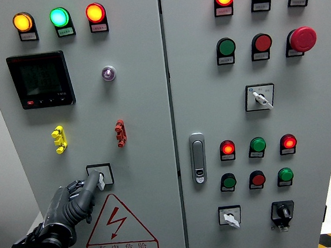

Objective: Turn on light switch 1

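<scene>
A grey control cabinet [145,102] fills the frame, split by a vertical seam into two doors. The left hand [73,202] is seen at the lower left, its arm entering from the bottom left corner. One finger [92,180] is extended up and to the right, its tip touching the small rotary switch [100,175] in the lower part of the left door, while the other fingers are curled; nothing is grasped. Just below the switch a red triangular warning label [118,226] is fixed. A yellow toggle [59,139] and a red toggle [120,133] are mounted above it.
</scene>
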`<move>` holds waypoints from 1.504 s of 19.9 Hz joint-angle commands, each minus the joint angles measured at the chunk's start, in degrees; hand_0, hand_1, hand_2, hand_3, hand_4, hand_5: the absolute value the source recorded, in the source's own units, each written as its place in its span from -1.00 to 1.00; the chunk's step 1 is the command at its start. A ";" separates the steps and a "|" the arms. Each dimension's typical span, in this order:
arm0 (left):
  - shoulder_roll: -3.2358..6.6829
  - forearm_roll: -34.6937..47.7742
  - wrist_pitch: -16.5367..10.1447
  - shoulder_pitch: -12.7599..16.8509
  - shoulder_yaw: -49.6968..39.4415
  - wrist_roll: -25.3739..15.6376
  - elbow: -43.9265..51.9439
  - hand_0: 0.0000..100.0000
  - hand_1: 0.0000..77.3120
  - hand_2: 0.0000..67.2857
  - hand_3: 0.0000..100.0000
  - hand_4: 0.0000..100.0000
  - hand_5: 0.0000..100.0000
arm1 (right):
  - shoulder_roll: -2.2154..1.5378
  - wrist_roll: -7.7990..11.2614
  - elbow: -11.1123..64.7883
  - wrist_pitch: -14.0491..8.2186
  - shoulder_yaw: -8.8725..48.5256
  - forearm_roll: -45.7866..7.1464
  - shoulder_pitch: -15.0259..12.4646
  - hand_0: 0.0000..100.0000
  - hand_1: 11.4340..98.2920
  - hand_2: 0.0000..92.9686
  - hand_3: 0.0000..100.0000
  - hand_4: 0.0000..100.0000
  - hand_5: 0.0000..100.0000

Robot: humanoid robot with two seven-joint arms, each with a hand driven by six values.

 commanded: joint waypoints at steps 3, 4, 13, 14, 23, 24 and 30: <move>-0.07 0.00 0.00 0.00 0.04 0.00 0.09 0.41 0.11 0.48 0.93 1.00 1.00 | 0.04 0.00 0.00 -0.09 -0.03 0.00 0.00 -1.00 -0.81 -1.00 -0.61 -0.61 -0.79; -0.07 0.00 0.00 0.00 0.04 0.00 0.09 0.42 0.10 0.48 0.93 1.00 1.00 | -0.05 0.00 0.00 -0.09 -0.03 0.00 0.00 -1.00 -0.81 -1.00 -0.61 -0.61 -0.79; 0.01 0.00 0.09 0.00 -0.05 0.00 0.18 0.54 0.07 0.47 0.93 1.00 1.00 | -0.05 0.00 0.00 -0.09 -0.03 0.00 0.00 -1.00 -0.80 -1.00 -0.61 -0.61 -0.79; 0.01 0.00 0.09 0.00 -0.05 0.00 0.18 0.56 0.06 0.47 0.93 1.00 1.00 | 0.04 0.00 0.00 -0.09 0.06 0.00 0.00 -1.00 -0.80 -1.00 -0.61 -0.61 -0.79; -0.16 -0.27 0.09 0.09 -0.13 -0.09 -0.17 0.14 -0.21 0.45 0.93 1.00 1.00 | -0.05 0.00 0.00 0.00 0.06 0.00 0.00 -1.00 -0.80 -1.00 -0.61 -0.61 -0.79; -0.16 -0.35 0.09 0.18 -0.05 -0.17 -0.26 0.00 -0.17 0.45 0.93 1.00 0.99 | 0.04 0.00 0.00 -0.09 -0.03 0.00 0.00 -1.00 -0.80 -1.00 -0.61 -0.61 -0.79; -0.34 -0.53 0.09 0.61 0.04 -0.17 -0.52 -1.00 0.01 0.45 0.90 1.00 0.93 | 0.04 0.00 0.00 0.00 -0.03 0.00 0.00 -1.00 -0.84 -1.00 -0.61 -0.61 -0.79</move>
